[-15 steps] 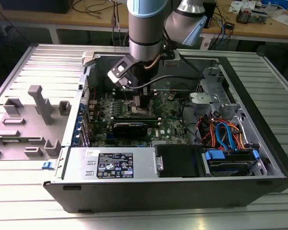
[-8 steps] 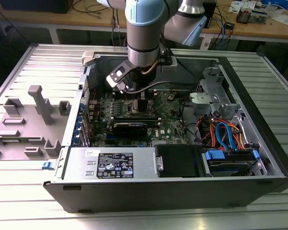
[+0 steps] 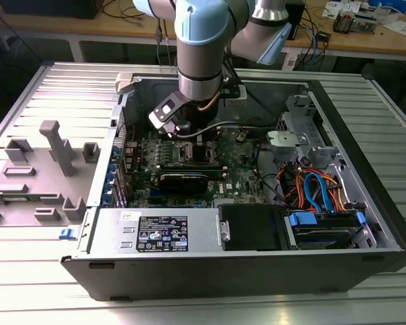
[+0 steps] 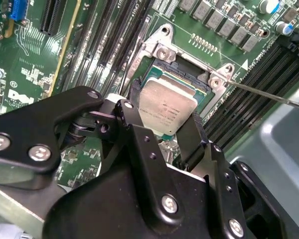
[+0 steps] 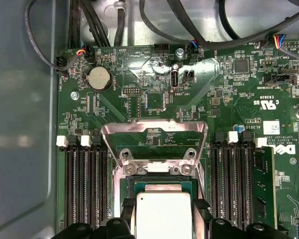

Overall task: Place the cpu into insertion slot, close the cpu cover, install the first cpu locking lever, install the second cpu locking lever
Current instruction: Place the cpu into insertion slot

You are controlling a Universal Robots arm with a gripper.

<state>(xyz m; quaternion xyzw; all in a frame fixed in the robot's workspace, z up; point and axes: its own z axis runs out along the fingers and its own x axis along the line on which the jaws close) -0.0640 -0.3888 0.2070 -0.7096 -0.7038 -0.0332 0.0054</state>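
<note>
Silvery-topped, the cpu [image 4: 167, 107] is clamped between the black fingers of the claw [image 4: 164, 113]. It hangs just over the insertion slot [image 4: 182, 67] and, we judge, slightly tilted to it. Beyond, the cpu cover [image 5: 113, 144] stands swung open. Risk: a skewed or offset descent would land a corner on the socket contacts and bend them, and release before seating could let the chip slide.

Overhead light makes the ribbed worktop [image 3: 34, 284] glare pale in the exterior view, while the computer case [image 3: 257, 271] interior sits in shade. In the first wrist view the cpu [image 5: 163, 215] shines almost white (the green board [image 5: 219, 84] is unevenly lit).
</note>
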